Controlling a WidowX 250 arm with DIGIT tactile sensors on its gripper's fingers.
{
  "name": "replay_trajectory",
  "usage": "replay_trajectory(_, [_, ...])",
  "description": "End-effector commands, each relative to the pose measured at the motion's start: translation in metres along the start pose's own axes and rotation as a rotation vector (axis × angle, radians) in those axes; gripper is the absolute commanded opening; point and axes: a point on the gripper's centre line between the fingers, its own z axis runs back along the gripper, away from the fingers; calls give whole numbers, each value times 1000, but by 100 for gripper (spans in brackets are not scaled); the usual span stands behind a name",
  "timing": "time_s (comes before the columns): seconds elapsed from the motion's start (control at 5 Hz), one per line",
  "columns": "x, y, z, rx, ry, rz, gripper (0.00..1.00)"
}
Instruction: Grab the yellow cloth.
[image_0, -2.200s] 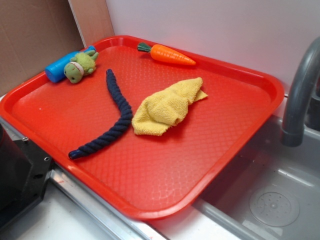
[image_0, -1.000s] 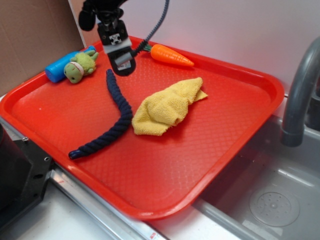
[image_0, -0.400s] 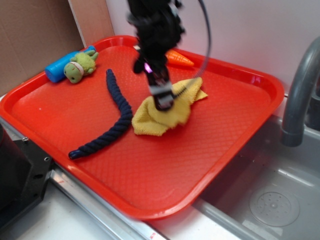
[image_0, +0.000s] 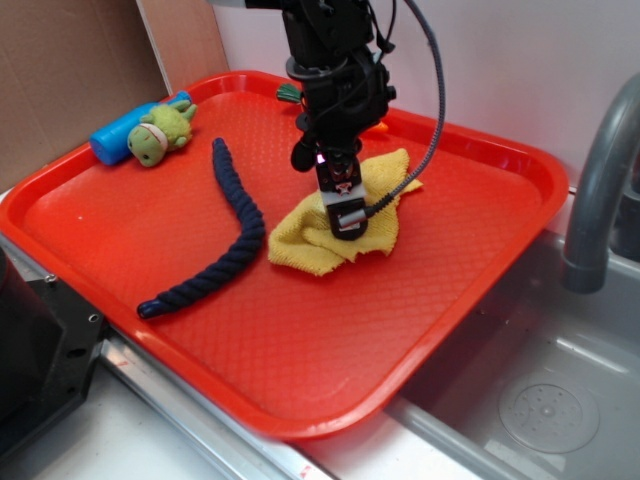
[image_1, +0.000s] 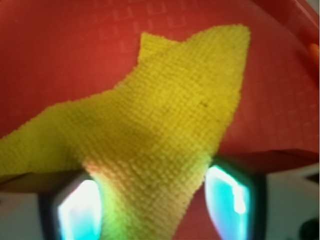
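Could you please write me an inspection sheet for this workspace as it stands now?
Surface: red tray, holding everything.
Job's things: yellow cloth near tray middle, bunched under the tool; in the wrist view cloth fills the gap between the fingers.
Clutter: blue rope left of cloth; frog against blue cylinder at far left; carrot mostly hidden behind arm.
Grippers: tool down on the cloth, fingers on either side of a fold; closure unclear.
Cables: black cable looping from arm to tool.
Surroundings: sink, faucet, white wall.

Yellow cloth (image_0: 315, 240): matt, nubbly terry weave. Tray (image_0: 300, 350): glossy red plastic, diamond-embossed. Rope (image_0: 235, 240): dark braided fibre. Frog (image_0: 160, 132): soft plush. Carrot (image_0: 290, 95): smooth plastic. Faucet (image_0: 600, 180): grey, semi-matt.
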Motion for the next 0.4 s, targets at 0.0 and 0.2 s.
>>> replay_trajectory(0.0, [12,-12,4,-14,-9,9,0])
replay_trajectory(0.2, [-4,-39,1,-13,36,2,0])
